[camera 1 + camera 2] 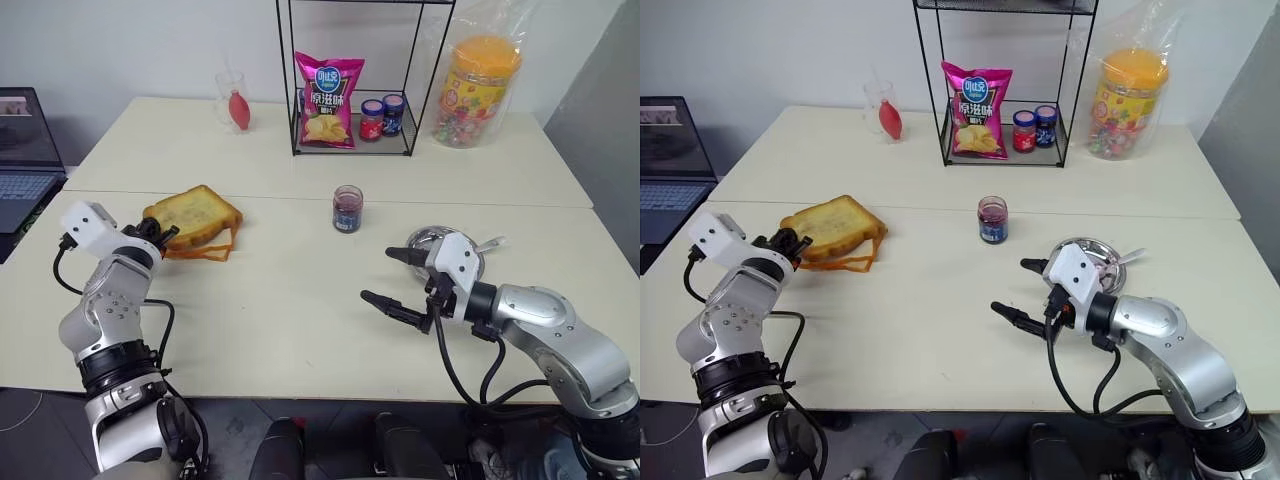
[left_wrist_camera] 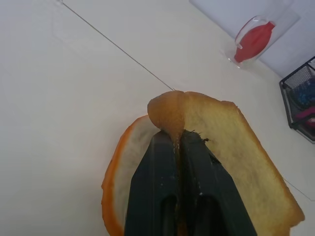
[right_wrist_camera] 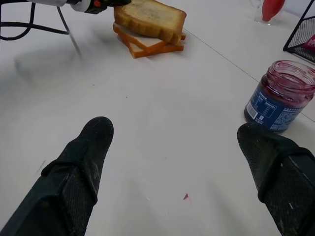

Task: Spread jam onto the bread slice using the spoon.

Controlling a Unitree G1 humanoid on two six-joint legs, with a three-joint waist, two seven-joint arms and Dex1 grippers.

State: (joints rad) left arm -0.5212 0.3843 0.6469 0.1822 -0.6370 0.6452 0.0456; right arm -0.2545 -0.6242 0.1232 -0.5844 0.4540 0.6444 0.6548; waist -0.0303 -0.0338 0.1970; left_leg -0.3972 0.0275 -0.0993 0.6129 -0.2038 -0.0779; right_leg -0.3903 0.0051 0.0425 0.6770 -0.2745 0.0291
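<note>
The left gripper is pinched on the near-left corner of the top bread slice, on the toast pile at the left of the table — so picking up the bread is the step in hand. The right gripper waits spread wide, empty. The jam stands in the middle, the spoon on the metal dish at the right. Next, I think: lift the slice away gently, without tearing it.

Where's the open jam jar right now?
In the left eye view the jam jar stands mid-table, in front of the wire rack, between the bread pile and the metal dish.
</note>
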